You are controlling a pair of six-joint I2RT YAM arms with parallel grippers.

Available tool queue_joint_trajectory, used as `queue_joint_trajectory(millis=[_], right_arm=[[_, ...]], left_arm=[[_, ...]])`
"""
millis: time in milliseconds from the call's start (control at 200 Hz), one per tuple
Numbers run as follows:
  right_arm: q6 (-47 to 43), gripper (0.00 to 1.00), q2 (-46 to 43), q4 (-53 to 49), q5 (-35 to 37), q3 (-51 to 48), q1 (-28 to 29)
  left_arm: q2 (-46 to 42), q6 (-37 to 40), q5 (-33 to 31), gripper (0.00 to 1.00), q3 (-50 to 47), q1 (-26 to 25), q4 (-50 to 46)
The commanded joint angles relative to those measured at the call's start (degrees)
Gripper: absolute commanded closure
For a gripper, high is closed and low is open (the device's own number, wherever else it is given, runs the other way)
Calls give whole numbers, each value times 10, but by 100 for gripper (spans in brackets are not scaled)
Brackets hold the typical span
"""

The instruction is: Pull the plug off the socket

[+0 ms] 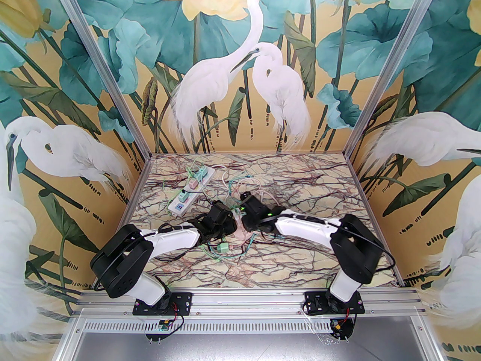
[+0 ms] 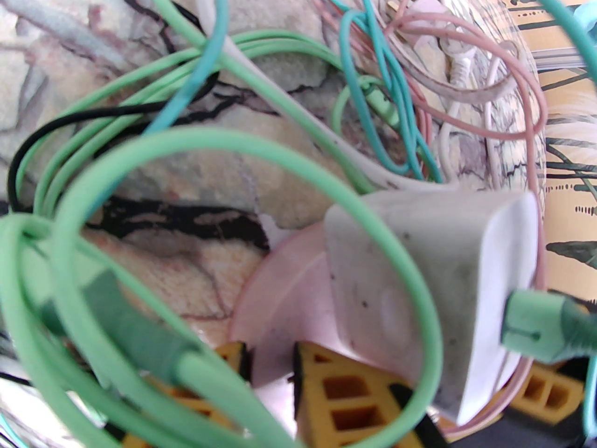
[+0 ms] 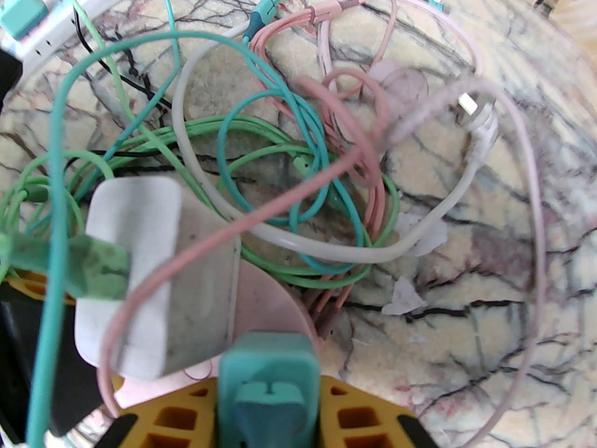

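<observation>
Top view: the left claw [image 1: 225, 222] and right claw [image 1: 246, 220] meet tip to tip at mid-table [image 1: 300, 186], low over a tangle of cables. Their opening cannot be told from here. A power strip [image 1: 188, 194] lies well apart at far left. Left wrist view: the claw's yellow fingers [image 2: 350, 390] stand narrow, with the rim of the pink socket [image 2: 289, 273] pinched between them. A white adapter [image 2: 433, 273] sits on the socket, with a green plug [image 2: 527, 329] in its end. Green cable [image 2: 210, 136] loops over everything. Right wrist view: the right claw is closed about the teal plug [image 3: 268, 367], one finger [image 3: 364, 418] on each side of it. The plug stands against the pink socket's edge, just beside the white adapter. Whether it is seated in the socket cannot be told.
</observation>
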Motion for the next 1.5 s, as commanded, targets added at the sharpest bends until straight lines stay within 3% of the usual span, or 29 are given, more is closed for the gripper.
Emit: queue_joint_trajectory(millis=[0, 275, 420, 585, 720, 815, 965, 1065, 1270, 1495], right_arm=[[-17, 74, 38, -10, -17, 50, 61], [-24, 74, 17, -2, 5, 38, 55], [-3, 74, -29, 30, -59, -5, 6], [33, 73, -73, 89, -177, -60, -56], [36, 73, -78, 91, -194, -61, -63], [31, 73, -72, 79, -170, -51, -50], [-8, 73, -30, 14, -43, 3, 22], [-19, 73, -1, -9, 1, 29, 53], [-19, 73, -7, 2, 3, 24, 50], [6, 73, -32, 31, -69, -8, 12]], left_arm=[[51, 12, -2, 77, -25, -4, -101], [53, 12, -5, 78, -28, -5, -103], [57, 12, -4, 78, -28, -5, -101], [57, 12, -3, 78, -26, -5, -100], [57, 12, -1, 78, -25, -5, -101], [57, 11, -2, 78, -25, -4, -101], [59, 13, -1, 78, -23, -5, -102], [62, 13, 0, 78, -23, -6, -101], [63, 15, 2, 78, -19, -6, -105], [5, 6, 49, 76, -43, -5, -35]])
